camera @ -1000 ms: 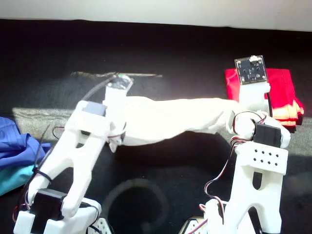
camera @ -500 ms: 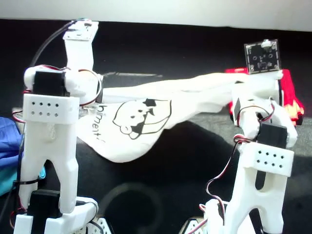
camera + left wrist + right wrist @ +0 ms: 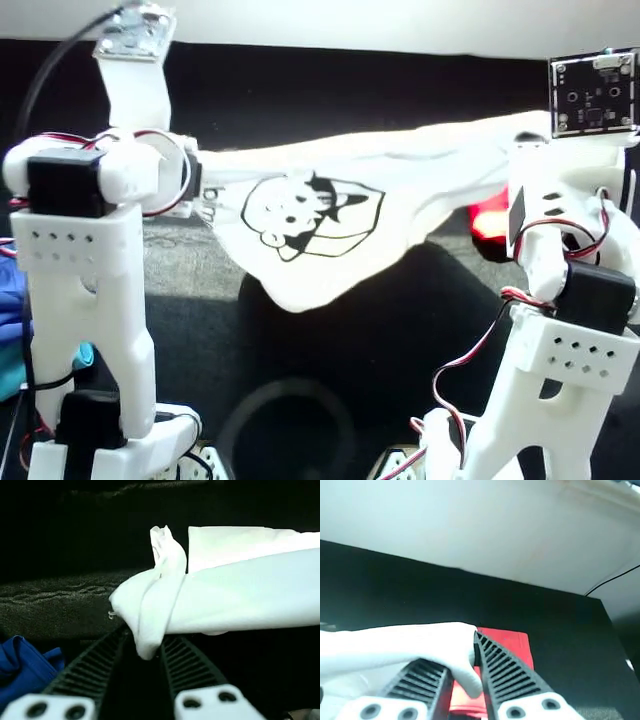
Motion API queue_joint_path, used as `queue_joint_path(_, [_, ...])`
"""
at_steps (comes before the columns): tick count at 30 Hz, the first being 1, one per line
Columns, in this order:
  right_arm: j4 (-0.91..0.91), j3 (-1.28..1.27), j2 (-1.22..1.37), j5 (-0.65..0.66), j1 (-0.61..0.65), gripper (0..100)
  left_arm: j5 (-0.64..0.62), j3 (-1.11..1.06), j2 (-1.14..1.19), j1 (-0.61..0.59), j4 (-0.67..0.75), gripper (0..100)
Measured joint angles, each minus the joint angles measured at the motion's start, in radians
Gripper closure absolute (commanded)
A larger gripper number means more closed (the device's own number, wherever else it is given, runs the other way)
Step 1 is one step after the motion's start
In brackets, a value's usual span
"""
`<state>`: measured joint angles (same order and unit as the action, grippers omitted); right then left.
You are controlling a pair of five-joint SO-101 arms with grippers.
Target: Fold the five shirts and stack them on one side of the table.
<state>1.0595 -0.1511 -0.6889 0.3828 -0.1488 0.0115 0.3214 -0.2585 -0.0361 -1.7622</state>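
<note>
Left gripper (image 3: 145, 642) is opening, right gripper (image 3: 470, 667) clamps a corner of the shirt (image 3: 330, 215), held aloft — thin bunched hold; tension or sag may pull it free.

Left hand (image 3: 145, 637) opens on white shirt (image 3: 240, 595); blue cloth (image 3: 22, 667), perhaps another shirt, nearby.

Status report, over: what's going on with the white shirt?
Left jaws opening, right jaws shut on white printed cloth shirt, stretched midair. Red folded shirt on black table behind. Nothing blocking.
</note>
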Motion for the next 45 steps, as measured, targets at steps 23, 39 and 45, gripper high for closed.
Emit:
queue_joint_path(23, [-0.021,-0.585,-0.005,0.0,0.126,99.2,0.224,-0.752,0.0,0.149,0.158,86])
queue_joint_path(39, [-0.035,-0.588,-0.005,0.0,0.061,99.2,0.12,-0.901,0.002,0.486,0.41,85])
queue_joint_path(45, [-0.035,-0.588,-0.005,0.0,0.06,99.2,0.014,-0.922,0.138,0.486,0.505,83])
